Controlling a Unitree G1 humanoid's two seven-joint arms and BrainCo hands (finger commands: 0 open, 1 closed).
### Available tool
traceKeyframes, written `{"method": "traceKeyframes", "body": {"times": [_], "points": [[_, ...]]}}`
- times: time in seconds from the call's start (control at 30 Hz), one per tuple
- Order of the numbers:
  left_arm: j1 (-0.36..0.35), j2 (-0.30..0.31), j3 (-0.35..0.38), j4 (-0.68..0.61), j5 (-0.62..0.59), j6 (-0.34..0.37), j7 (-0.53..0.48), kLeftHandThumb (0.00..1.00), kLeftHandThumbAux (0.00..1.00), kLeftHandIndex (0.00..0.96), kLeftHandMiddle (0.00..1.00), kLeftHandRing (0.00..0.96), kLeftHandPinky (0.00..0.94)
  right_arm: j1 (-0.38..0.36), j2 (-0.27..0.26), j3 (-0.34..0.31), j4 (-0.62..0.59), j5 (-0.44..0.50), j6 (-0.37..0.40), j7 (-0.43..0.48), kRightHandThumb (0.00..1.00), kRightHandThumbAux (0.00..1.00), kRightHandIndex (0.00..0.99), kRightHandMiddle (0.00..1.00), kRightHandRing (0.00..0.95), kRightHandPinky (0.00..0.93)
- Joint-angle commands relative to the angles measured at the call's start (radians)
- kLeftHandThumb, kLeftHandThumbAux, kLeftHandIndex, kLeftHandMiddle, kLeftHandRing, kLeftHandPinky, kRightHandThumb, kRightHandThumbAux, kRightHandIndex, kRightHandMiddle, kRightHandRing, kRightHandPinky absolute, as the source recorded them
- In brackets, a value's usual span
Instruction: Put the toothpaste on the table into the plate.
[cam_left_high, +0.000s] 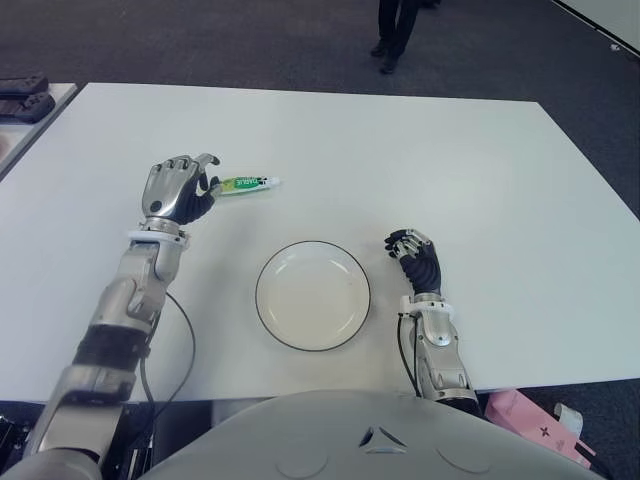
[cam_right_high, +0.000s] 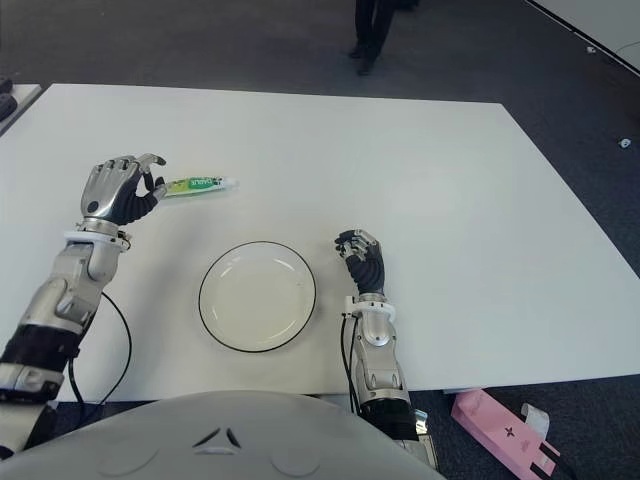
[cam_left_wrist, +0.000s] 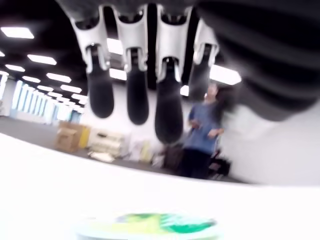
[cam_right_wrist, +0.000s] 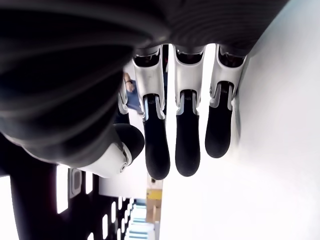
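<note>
Left hand (cam_left_high: 178, 190) fingers spread over flat green-white toothpaste (cam_left_high: 247, 184), not gripping. Round glossy white plate (cam_left_high: 313, 295) on smooth white tabletop (cam_left_high: 420, 160). Right hand (cam_left_high: 414, 256) beside plate, fingers relaxed, empty.

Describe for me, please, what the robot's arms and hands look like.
Each robot hand, left and right, has silver metal knuckles and black rubbery fingertips. White wrist bands join them to grey metal forearms; a thin black cable loops from the left arm.
</note>
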Motion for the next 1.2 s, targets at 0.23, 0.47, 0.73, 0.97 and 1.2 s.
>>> {"method": "traceKeyframes", "body": {"times": [0.23,0.47,0.73,0.97,1.2], "points": [[-0.201,0.048,-0.133,0.245,0.015,-0.049,0.006,0.465,0.263,0.011,0.068,0.067,0.091,0.009,0.001,-0.003,0.011,-0.010,0.007,-0.008,0.700,0.730,0.430,0.499,0.479,0.469],[-0.338,0.057,-0.235,0.467,0.034,-0.129,0.038,0.463,0.196,0.000,0.005,0.004,0.006,0.019,0.005,-0.001,-0.004,-0.012,0.008,-0.015,0.702,0.729,0.431,0.499,0.478,0.470],[-0.427,0.062,-0.328,0.615,0.036,-0.192,0.019,0.430,0.165,0.000,0.000,0.000,0.000,0.029,0.003,-0.001,-0.016,-0.009,0.007,-0.012,0.704,0.728,0.430,0.499,0.481,0.473],[-0.485,0.046,-0.388,0.730,0.027,-0.214,-0.014,0.410,0.137,0.000,0.000,0.000,0.000,0.035,0.002,-0.001,-0.023,-0.007,0.006,-0.010,0.703,0.729,0.430,0.502,0.485,0.484],[-0.515,0.030,-0.419,0.776,0.004,-0.236,-0.060,0.425,0.098,0.000,0.000,0.000,0.000,0.039,0.001,0.000,-0.028,-0.005,0.008,-0.005,0.703,0.729,0.430,0.500,0.482,0.472]]}}
